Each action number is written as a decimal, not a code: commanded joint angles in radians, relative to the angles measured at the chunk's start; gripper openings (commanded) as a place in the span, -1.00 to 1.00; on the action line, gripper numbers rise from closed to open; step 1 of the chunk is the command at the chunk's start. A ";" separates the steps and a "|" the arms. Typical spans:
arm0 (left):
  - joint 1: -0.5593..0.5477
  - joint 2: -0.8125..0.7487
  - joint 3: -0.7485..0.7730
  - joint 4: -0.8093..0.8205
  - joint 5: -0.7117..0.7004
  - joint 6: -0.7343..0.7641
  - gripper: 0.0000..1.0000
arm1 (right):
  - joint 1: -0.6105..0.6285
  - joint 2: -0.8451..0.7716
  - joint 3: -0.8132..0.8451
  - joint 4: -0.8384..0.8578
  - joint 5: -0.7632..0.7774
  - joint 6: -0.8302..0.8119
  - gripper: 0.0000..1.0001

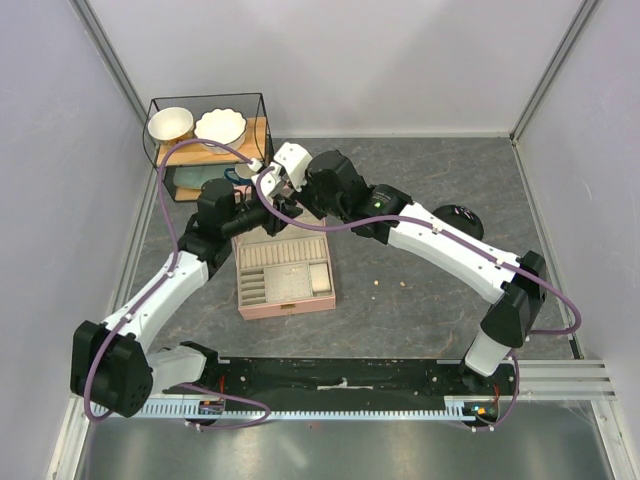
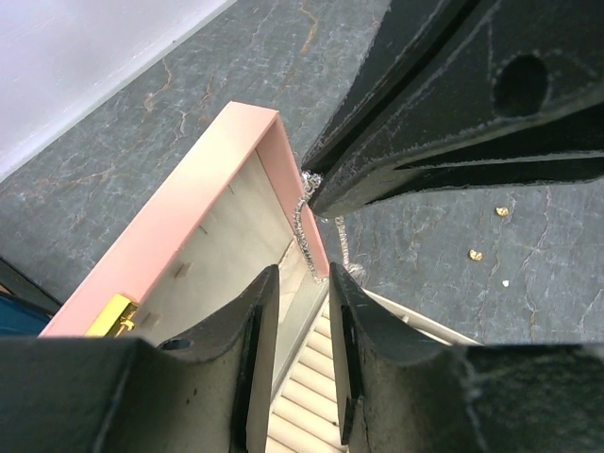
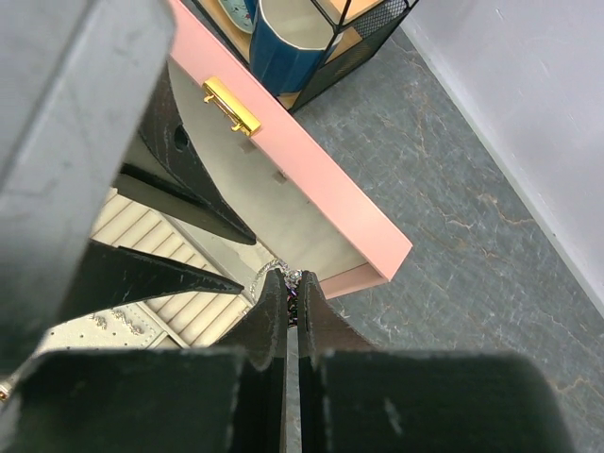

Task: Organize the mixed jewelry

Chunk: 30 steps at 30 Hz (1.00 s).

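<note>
A thin silvery chain [image 2: 304, 226] hangs over the back edge of the open pink box [image 2: 170, 236], pinched at its top end by my right gripper [image 3: 293, 281], which is shut on it. In the left wrist view the right gripper [image 2: 312, 193] comes in from the upper right. My left gripper [image 2: 302, 281] sits just short of the dangling chain, open, with only the box's ribbed ring rolls [image 2: 307, 387] showing between its fingers. Tiny gold pieces [image 2: 476, 255] lie on the dark table to the right of the box. Both grippers meet above the box's back edge [image 1: 280, 205].
The box's lid [image 3: 311, 179] stands raised, with a gold clasp [image 3: 231, 104]. Behind it is a black wire shelf [image 1: 205, 125] holding white bowls and a blue mug [image 3: 283, 38]. A black round disc stand [image 1: 460, 215] sits at the right. Grey walls close in the table.
</note>
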 commanded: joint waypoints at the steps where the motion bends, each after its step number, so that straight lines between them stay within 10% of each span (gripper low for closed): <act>1: 0.004 0.015 -0.003 0.071 0.001 -0.008 -0.31 | -0.003 -0.046 0.036 0.013 -0.009 0.021 -1.00; 30: 0.002 0.062 -0.005 0.087 0.059 -0.042 -0.34 | -0.003 -0.040 0.048 0.012 -0.020 0.030 -1.00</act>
